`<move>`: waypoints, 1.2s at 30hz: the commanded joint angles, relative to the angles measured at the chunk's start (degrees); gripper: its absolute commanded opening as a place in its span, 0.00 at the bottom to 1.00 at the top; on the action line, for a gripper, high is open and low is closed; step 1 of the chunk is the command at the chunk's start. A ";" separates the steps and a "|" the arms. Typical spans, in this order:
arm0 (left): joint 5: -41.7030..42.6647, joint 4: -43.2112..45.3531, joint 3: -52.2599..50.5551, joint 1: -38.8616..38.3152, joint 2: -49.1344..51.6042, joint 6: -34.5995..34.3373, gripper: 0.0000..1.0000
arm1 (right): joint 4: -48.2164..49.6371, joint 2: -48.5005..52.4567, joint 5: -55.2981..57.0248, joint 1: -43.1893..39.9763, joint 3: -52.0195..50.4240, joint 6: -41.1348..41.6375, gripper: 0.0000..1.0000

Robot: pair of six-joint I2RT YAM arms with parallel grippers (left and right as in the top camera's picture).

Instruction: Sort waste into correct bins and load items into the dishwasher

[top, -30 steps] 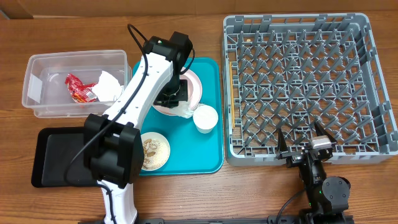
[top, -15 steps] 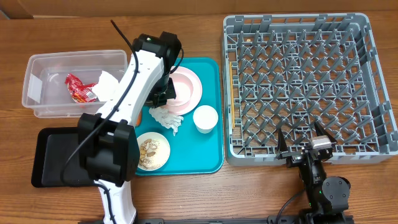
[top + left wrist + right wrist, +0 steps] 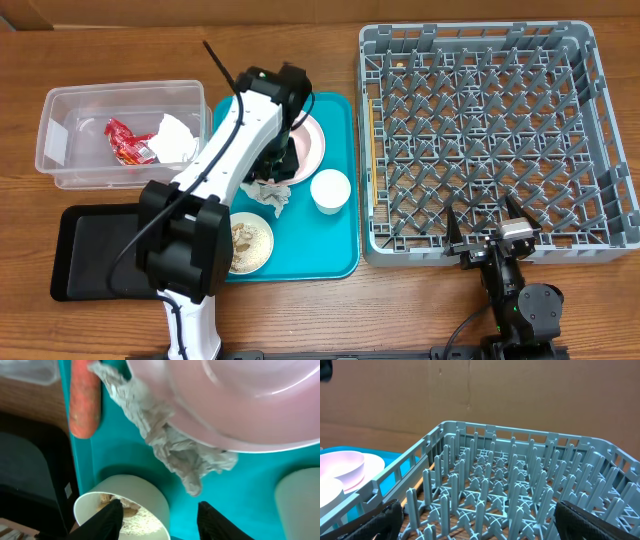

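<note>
— So, what do you count from up top?

— I count one plate (image 3: 308,143), one cup (image 3: 329,190) and one bowl (image 3: 262,252) holding crumbs (image 3: 243,238), all on the teal tray (image 3: 330,255). I see two napkins: one in the clear tub (image 3: 60,130) beside the single red wrapper (image 3: 127,140), the other (image 3: 270,193) on the tray, right against the plate's rim. There is one carrot (image 3: 82,400), lying along the tray's left rim.

— And your claws?

— My left claw (image 3: 159,510) hangs above the tray near the loose napkin, fingers apart, gripping nothing. My right claw (image 3: 479,515) sits at the dish rack's (image 3: 480,30) front wall, spread wide, nothing in it.

— Any room to move?

— The tub and the black tray (image 3: 90,250) sit just beside the teal tray's left edge, and the rack's left wall is just beside its right edge. A strip of bare teal runs between bowl and cup, and I have bare bench (image 3: 300,320) in front of the tray.
</note>
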 commanded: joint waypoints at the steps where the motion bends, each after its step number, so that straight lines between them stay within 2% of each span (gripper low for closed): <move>1: 0.31 1.22 -5.16 -0.09 -0.46 -0.04 0.52 | 0.33 -0.61 0.31 -0.37 -0.59 -0.20 1.00; 3: 1.36 2.84 -7.67 -0.11 -0.46 1.99 0.53 | 0.33 -0.61 0.31 -0.37 -0.59 -0.20 1.00; 9: 9.33 8.94 -11.74 -0.09 -0.46 13.57 0.41 | 0.33 -0.61 0.31 -0.37 -0.59 -0.20 1.00; 13: 8.85 11.47 -11.82 -0.09 -0.46 13.64 0.42 | 0.33 -0.61 0.31 -0.37 -0.59 -0.20 1.00; 16: 8.85 12.57 -11.85 -0.09 -0.46 13.64 0.49 | 0.33 -0.61 0.31 -0.37 -0.59 -0.20 1.00; 20: 8.83 12.98 -11.85 -0.09 -0.46 13.64 0.53 | 0.33 -0.61 0.31 -0.37 -0.59 -0.20 1.00; 30: 8.85 19.26 -16.87 -0.09 -0.46 13.60 0.53 | 0.33 -0.61 0.31 -0.37 -0.59 -0.20 1.00; 31: 8.83 19.85 -17.49 -0.09 -0.46 13.62 0.52 | 0.33 -0.61 0.31 -0.37 -0.59 -0.20 1.00; 33: 8.83 19.93 -17.75 -0.09 -0.46 13.62 0.42 | 0.33 -0.61 0.31 -0.37 -0.59 -0.20 1.00; 36: 8.85 19.93 -17.73 -0.07 -0.46 13.62 0.13 | 0.33 -0.61 0.31 -0.37 -0.59 -0.20 1.00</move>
